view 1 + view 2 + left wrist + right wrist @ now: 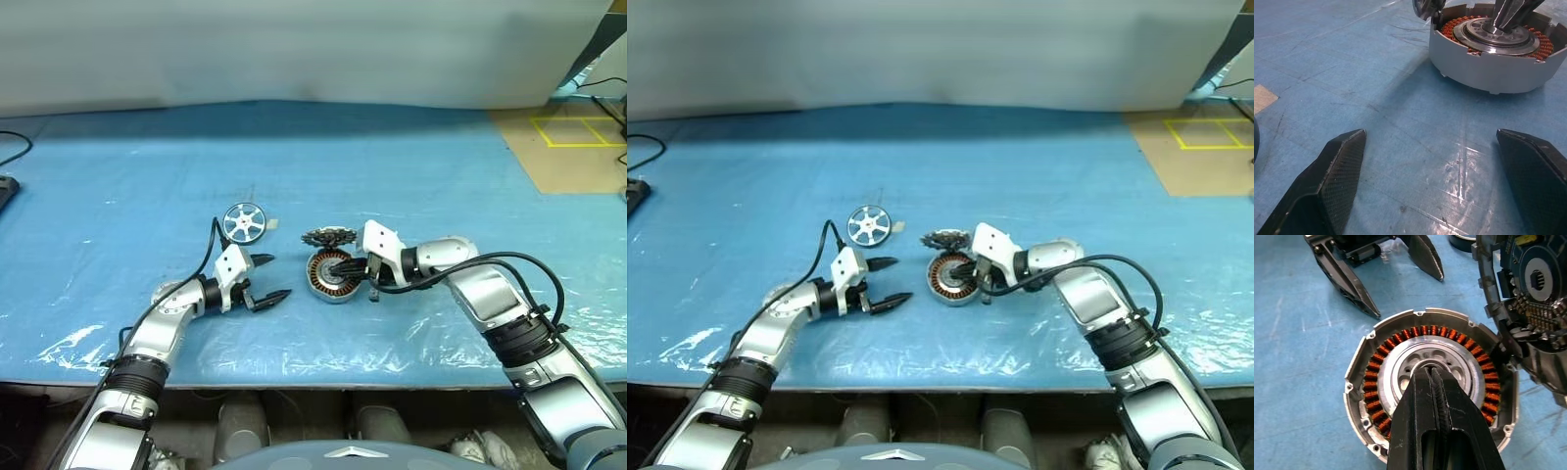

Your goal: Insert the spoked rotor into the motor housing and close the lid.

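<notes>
The spoked rotor (244, 221), a small silver wheel, lies flat on the blue table, behind my left gripper (279, 277). That gripper is open and holds nothing, and its fingers (1327, 186) point at the motor housing (330, 276) a short way to its right. The housing (1366, 377) lies open, with its copper winding ring and silver centre showing. Its lid (1533, 308), toothed at the rim and carrying a circuit board, stands tilted up at the housing's far edge (328, 236). My right gripper (1430, 369) is shut, with its tips resting in the housing's centre hub.
A blue plastic sheet (118, 196) covers the table up to its front edge. A black cable and a dark device (6, 188) lie at the far left. At the back right is a brown part of the table top with yellow tape marks (578, 132).
</notes>
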{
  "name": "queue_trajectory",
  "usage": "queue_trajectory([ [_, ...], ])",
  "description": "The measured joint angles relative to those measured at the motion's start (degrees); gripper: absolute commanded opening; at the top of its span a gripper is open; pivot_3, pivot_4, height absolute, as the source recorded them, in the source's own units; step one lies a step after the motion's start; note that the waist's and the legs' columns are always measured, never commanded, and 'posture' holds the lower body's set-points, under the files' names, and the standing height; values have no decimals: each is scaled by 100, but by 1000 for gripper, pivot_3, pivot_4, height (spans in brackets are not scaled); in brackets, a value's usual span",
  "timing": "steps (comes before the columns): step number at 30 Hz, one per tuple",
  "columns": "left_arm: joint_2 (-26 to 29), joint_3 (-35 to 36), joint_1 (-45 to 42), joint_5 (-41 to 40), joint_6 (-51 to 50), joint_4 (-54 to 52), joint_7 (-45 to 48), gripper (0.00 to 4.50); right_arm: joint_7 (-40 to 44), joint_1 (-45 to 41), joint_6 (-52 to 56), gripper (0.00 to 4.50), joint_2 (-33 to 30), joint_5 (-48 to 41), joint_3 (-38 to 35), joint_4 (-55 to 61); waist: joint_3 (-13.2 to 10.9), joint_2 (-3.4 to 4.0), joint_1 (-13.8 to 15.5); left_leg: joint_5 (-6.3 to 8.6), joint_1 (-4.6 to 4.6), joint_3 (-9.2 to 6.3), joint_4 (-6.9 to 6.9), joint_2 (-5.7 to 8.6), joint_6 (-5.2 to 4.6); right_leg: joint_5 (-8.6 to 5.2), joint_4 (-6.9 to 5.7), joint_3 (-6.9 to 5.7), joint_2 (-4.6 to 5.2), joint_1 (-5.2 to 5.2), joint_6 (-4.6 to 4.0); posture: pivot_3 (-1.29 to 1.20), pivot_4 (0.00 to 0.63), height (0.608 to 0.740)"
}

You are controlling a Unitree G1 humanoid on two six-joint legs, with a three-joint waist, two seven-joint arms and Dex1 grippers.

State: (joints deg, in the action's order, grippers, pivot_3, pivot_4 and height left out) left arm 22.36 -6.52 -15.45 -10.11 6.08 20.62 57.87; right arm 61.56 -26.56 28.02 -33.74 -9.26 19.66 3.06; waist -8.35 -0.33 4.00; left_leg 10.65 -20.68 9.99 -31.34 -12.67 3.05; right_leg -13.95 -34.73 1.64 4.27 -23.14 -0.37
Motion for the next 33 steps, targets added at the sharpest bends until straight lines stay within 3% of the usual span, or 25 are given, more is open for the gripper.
queue_trajectory([
  [12,-12,-1,-21,4,112,67,4,4500,44,-22,274,31,13,-252,-151,344,-1,2,2,0,-17,0,-2,0,0,1,-1,-2,0,-15,1,0,150,740],
  [33,-9,2,12,3,112,57,-45,4500,-163,-23,-78,31,184,24,-3,-203,0,1,0,0,-6,0,-7,0,0,1,-2,-1,1,-5,1,0,150,740],
])
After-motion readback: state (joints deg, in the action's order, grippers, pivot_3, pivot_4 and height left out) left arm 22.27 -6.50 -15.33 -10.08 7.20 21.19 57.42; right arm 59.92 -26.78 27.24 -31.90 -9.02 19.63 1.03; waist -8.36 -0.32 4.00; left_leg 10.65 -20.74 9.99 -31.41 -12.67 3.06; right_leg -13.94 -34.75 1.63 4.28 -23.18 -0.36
